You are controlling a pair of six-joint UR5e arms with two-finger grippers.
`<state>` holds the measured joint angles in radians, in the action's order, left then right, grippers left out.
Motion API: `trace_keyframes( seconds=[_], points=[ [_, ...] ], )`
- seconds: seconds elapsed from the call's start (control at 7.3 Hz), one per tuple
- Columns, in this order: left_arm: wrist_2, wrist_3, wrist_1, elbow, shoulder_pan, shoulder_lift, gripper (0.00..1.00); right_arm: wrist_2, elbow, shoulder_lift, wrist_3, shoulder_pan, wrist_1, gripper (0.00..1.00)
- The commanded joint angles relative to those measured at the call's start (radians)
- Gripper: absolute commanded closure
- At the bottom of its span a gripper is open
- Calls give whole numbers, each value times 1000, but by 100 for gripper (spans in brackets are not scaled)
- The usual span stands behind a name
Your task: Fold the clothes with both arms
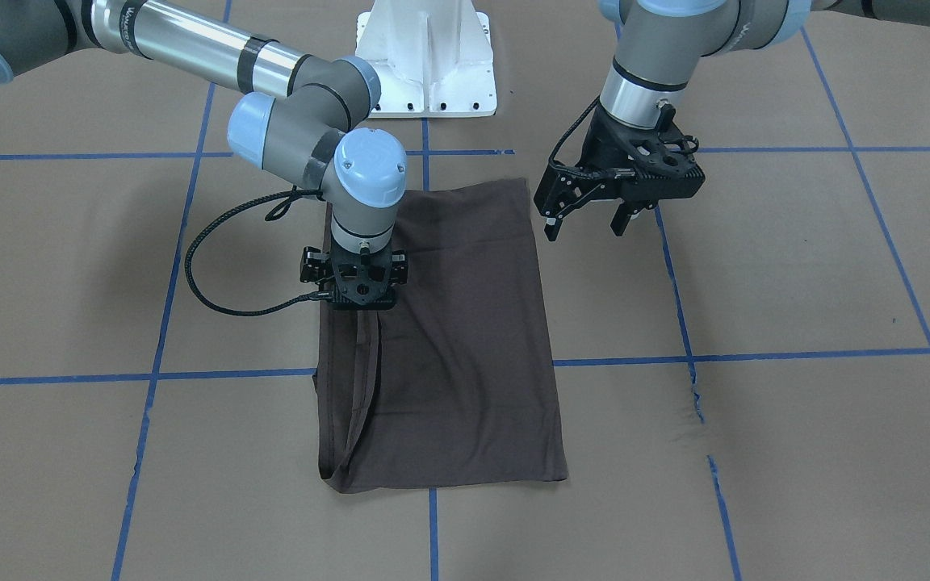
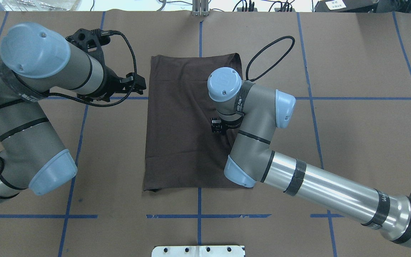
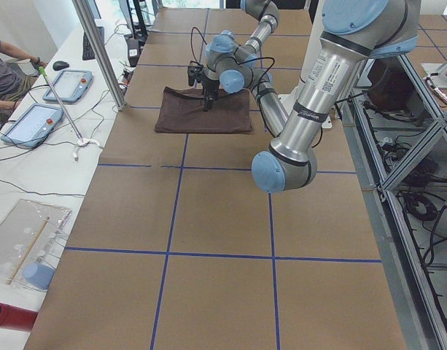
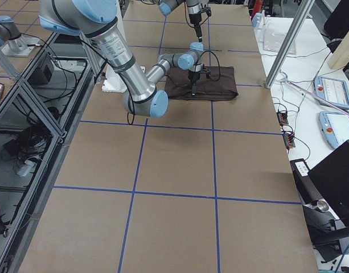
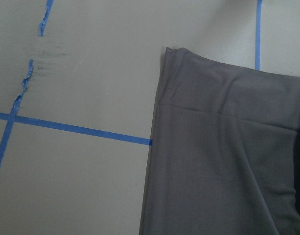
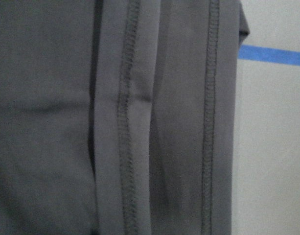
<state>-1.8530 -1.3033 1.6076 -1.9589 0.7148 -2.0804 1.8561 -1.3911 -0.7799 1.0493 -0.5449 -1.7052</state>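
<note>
1. Left jaws stand wide apart and hold nothing. They hang in the upper right of the front-facing view, just beside the T-shirt's (image 1: pixel 465 339) right edge and clear of the cloth. The right jaws point straight down onto the shirt's left part, and they are wide apart.
2. The worktop (image 1: pixel 796 266) is brown and fills the front-facing view, crossed by a grid of blue tape lines (image 1: pixel 756 355).
3. The right arm (image 1: pixel 190 44) comes in from the upper left of the front-facing view and bends down at the wrist over the shirt. The left arm (image 1: pixel 643 81) comes down from the top right.
4. The T-shirt is dark brown-grey and lies flat at the centre of the frame, folded into an upright rectangle across a tape crossing. Stitched hems run along its left side, and the right wrist camera shows two of them close up.
5. A white pedestal base (image 1: pixel 426 56) stands at the top centre, well apart from the shirt.
6. A black cable (image 1: pixel 198 266) loops out to the left of the right wrist.
</note>
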Motion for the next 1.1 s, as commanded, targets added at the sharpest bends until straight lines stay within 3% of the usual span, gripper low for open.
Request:
trace_keyframes(
  seconds=[0.0,0.27,0.68,0.96],
  points=[
    [0,-1,0,0,0,-1,0,6,-15,-13,-12,-13,-46,0],
    [0,-1,0,0,0,-3,0,15,-101,-62,-57,-41,-108,0],
    [2,-13,3,0,-17,-12,0,-3,-112,-154,-105,-58,-97,0],
    [2,-13,3,-2,-17,-12,0,49,-153,-148,-167,-165,-103,0]
  ],
)
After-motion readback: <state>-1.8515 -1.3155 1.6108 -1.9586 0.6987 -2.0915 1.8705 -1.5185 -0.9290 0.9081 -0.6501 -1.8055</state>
